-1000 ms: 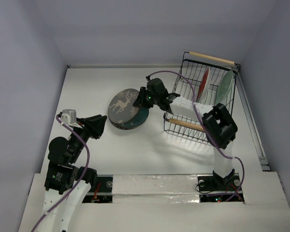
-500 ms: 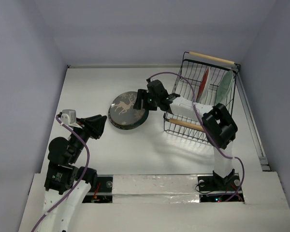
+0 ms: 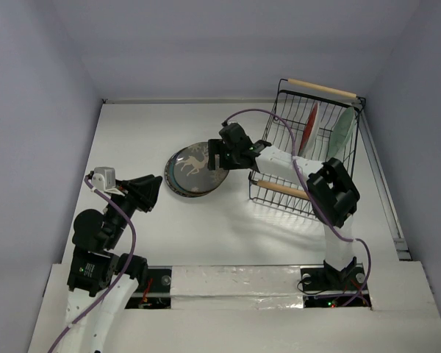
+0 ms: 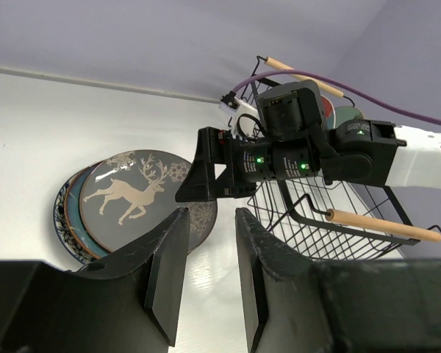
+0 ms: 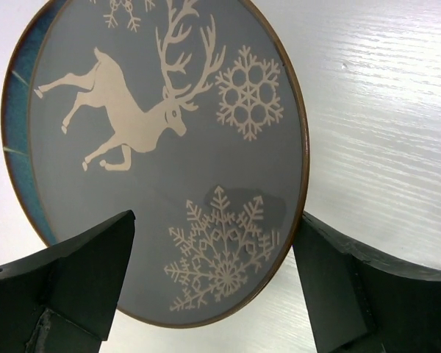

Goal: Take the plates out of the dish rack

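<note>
Reindeer plate lies flat atop the stack left of the dish rack; lift the right gripper, jaws spread wide, straight up, avoiding rim contact.

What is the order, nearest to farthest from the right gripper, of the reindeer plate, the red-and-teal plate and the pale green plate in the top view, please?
1. The reindeer plate, lying flat left of the dish rack, under the open right gripper.
2. The red-and-teal plate, standing in the rack's middle.
3. The pale green plate, standing at the rack's right end.
</note>
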Tool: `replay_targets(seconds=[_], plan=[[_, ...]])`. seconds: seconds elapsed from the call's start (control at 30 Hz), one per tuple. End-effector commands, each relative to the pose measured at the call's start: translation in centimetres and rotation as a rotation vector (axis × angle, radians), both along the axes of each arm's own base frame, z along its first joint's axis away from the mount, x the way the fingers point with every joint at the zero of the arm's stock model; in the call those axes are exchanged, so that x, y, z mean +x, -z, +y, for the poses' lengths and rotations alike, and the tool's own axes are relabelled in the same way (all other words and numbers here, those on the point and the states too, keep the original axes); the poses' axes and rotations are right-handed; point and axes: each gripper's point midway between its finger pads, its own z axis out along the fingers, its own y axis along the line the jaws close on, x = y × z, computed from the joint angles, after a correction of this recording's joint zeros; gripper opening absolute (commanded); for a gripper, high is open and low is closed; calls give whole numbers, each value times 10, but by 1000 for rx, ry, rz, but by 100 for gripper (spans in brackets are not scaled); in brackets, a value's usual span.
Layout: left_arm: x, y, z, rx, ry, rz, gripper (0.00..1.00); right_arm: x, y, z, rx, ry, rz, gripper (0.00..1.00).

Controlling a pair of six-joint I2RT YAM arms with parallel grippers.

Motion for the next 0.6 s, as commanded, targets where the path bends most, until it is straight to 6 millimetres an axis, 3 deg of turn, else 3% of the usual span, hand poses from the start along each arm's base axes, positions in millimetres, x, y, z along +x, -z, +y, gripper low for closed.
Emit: replay_targets(seconds=[0.0, 0.13, 0.3, 0.5, 0.57], plan=[[-3, -16, 2, -18, -5, -55, 28, 14, -21, -2, -65, 21, -88, 91], [-3, -17, 2, -19, -6, -56, 28, 12, -18, -6, -119, 12, -95, 93], [-3, -17, 2, -19, -6, -56, 28, 5, -59, -1, -67, -7, -174, 93], [-3, -16, 2, -19, -6, -56, 28, 5, -104, -20, -62, 44, -265, 90], [-3, -16, 2, -19, -8, -56, 28, 5, -121, -29, -68, 70, -305, 84]])
